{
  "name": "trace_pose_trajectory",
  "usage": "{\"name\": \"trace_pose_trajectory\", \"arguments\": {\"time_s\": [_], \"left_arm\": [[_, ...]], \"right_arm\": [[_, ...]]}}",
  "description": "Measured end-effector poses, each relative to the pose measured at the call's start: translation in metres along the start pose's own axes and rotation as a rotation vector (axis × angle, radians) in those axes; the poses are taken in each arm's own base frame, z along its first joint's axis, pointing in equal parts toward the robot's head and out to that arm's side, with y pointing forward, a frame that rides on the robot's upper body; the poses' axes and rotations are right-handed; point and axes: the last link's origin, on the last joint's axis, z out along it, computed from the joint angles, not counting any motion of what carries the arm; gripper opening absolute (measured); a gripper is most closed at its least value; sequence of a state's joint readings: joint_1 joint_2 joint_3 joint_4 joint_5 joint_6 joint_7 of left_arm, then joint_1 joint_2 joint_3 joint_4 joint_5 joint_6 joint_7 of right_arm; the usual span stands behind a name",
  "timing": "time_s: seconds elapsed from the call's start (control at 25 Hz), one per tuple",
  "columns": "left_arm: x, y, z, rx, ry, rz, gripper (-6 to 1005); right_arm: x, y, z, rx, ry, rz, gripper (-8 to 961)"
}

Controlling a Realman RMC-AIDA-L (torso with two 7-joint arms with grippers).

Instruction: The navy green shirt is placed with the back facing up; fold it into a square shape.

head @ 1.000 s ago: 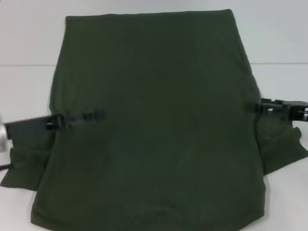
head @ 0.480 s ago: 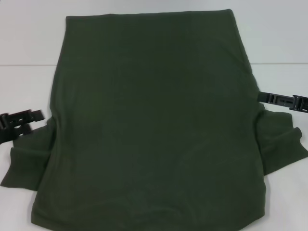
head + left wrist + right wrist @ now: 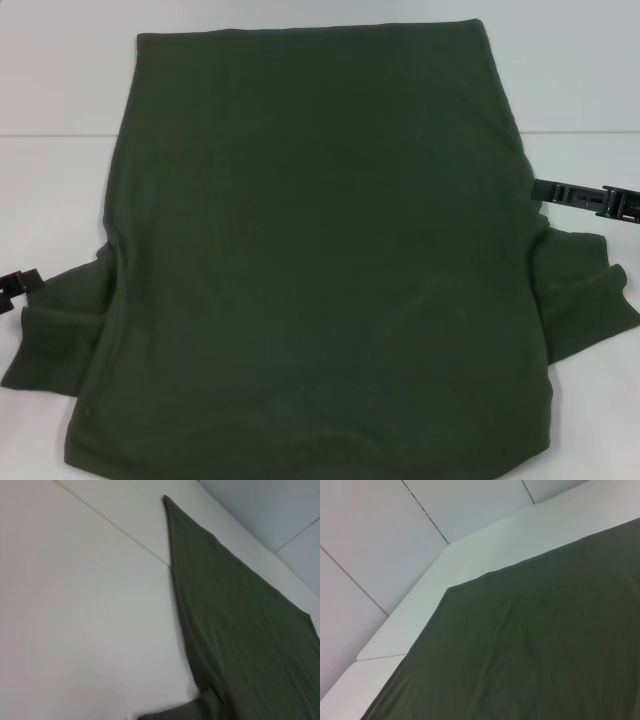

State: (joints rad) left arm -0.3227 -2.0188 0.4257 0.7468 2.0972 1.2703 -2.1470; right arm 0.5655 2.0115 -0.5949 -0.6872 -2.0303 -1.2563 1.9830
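The navy green shirt (image 3: 320, 260) lies flat on the white table (image 3: 50, 190), plain side up, with a short sleeve sticking out on each side near the front. My left gripper (image 3: 15, 290) is at the view's far left edge, just off the left sleeve (image 3: 55, 335), open and holding nothing. At the shirt's right edge, above the right sleeve (image 3: 585, 295), my right gripper (image 3: 585, 198) reaches in from the right. The left wrist view shows the shirt's long edge (image 3: 240, 630). A far corner of the shirt (image 3: 535, 645) fills the right wrist view.
A seam line crosses the white table (image 3: 75, 605) behind the shirt's upper part. Pale wall panels (image 3: 395, 530) rise beyond the table's far edge. Bare tabletop shows on both sides of the shirt.
My left gripper has pulled back from over the shirt's left side to the left edge of view. The right gripper has shifted slightly toward the table's far side, still at the shirt's right edge. The shirt lies unchanged.
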Motion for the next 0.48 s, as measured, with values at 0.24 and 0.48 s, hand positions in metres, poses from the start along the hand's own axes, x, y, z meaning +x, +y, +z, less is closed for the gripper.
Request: {"name": "trace_pose_trajectory", "arguments": {"time_s": [0.24, 0.48], "left_arm": [[-0.006, -0.005, -0.002, 0.011, -0.005, -0.010, 719], [-0.014, -0.001, 0.000, -0.015, -0.027, -0.015, 711]], "right_arm": [[-0.001, 0.000, -0.001, 0.000, -0.006, 0.004, 945], [0.000, 0.000, 0.000, -0.003, -0.005, 0.008, 944]]}}
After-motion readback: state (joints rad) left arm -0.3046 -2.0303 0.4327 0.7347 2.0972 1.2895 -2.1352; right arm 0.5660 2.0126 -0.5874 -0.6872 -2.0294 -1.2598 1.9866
